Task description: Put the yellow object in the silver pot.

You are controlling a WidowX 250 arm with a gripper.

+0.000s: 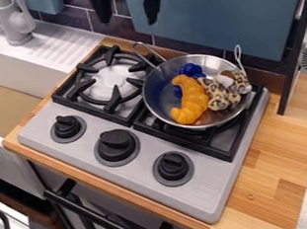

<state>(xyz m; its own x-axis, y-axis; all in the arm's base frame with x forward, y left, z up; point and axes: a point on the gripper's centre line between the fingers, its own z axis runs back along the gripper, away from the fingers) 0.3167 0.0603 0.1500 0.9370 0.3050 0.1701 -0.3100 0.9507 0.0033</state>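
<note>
The pincer (128,7) is found at the top edge of the camera view, left of centre, its two black fingers hanging down. State of the pincer: released, the fingers standing well apart, with dark wall tiles (119,15) and part of a large blue panel (209,23) visible between them. The yellow object (191,101), orange-toned, curved and ridged, is inside the silver pot (158,94), below and to the right of the pincer in the view. It lies with its lower end near the pot's front wall. The pot, a shallow pan, rests on the right-hand grate of the grey stove (202,197), its looped metal handle (145,52) pointing up and left, on the side toward the pincer. Sharing the pot are a blue item (191,70), partly behind the upper end of the yellow object, and a leopard-print item (219,102) with white parts, on the yellow object's right; a pale loop (239,54) stands up by the rim there. Below the pincer, to the left of the pot, is the left burner (111,82) under its black grate. Three black knobs are noted further down: left (66,126), middle (116,145) and right (173,165). Left of the pincer stands a grey faucet (16,22) beside a white ridged drainboard (56,49).
</note>
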